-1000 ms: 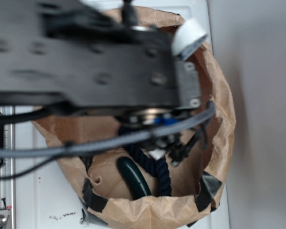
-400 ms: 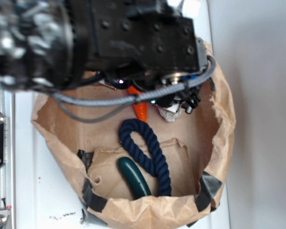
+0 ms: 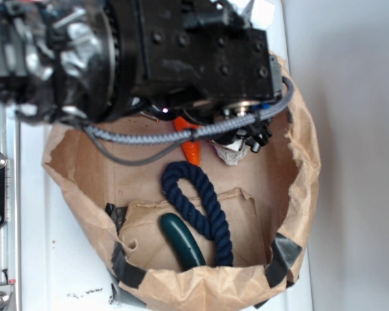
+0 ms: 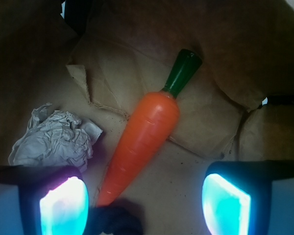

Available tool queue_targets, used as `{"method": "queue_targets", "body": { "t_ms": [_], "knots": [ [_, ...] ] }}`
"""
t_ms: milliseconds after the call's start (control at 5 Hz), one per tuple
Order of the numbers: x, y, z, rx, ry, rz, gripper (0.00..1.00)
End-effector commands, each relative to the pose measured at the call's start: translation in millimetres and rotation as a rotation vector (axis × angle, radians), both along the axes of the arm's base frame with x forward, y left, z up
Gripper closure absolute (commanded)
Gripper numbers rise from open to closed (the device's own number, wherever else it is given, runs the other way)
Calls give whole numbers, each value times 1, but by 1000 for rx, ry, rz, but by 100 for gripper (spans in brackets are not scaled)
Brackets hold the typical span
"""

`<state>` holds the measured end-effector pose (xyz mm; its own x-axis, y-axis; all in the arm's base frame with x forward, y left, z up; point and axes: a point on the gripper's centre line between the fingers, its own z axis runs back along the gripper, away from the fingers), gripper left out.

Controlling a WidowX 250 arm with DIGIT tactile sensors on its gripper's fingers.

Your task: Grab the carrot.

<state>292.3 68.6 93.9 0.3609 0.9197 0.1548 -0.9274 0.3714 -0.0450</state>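
1. Exterior view: my arm point(image 3: 181, 58) fills the top of the picture, a black blocky body with a braided grey cable point(image 3: 181, 135) looped under it. It hangs over a brown paper bag point(image 3: 305, 168) with its rim rolled down and patches of black tape point(image 3: 282, 256) at the near corners. From here I cannot see the gripper's fingers; the arm body covers them.

2. Same view, inside the bag: only a short piece of the orange carrot point(image 3: 190, 148) shows, poking out from under the arm, just beneath the cable. Right beside it, under the arm's edge, is a crumpled bit of white paper point(image 3: 232, 153). Farther from the arm, toward the bag's near rim, a dark blue rope point(image 3: 201, 201) lies in a loop, and next to its trailing end is a dark green cucumber-shaped toy point(image 3: 181, 241). The top of the rope loop lies near the carrot.

3. Wrist view: the gripper point(image 4: 144, 198) is spread wide, its two fingers point(image 4: 63, 203) glowing cyan and pink at the bottom corners with nothing clamped between them. The carrot point(image 4: 144, 129) lies flat on the bag's floor in the gap ahead of the fingers, slanted: its narrow tip points back toward the finger on the picture's left, its dark green stem point(image 4: 182, 72) points away and toward the right. Neither finger touches it.

4. Wrist view, the rest: the crumpled white paper point(image 4: 56, 138) sits just ahead of that same finger, beside the carrot's lower half but apart from it. A dark shape, likely the rope point(image 4: 112, 220), is at the bottom edge between the fingers, by the carrot's tip.
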Motion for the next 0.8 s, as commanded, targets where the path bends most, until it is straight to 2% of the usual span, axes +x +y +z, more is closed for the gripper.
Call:
{"method": "queue_targets", "body": {
  "t_ms": [0,200,400,600],
  "knots": [
    [-12,20,16,14,-36,35,0],
    [-26,16,4,25,1,65,0],
    [-23,13,-21,-80,-140,173,0],
    [-22,18,-19,-98,-164,177,0]
  ]
}}
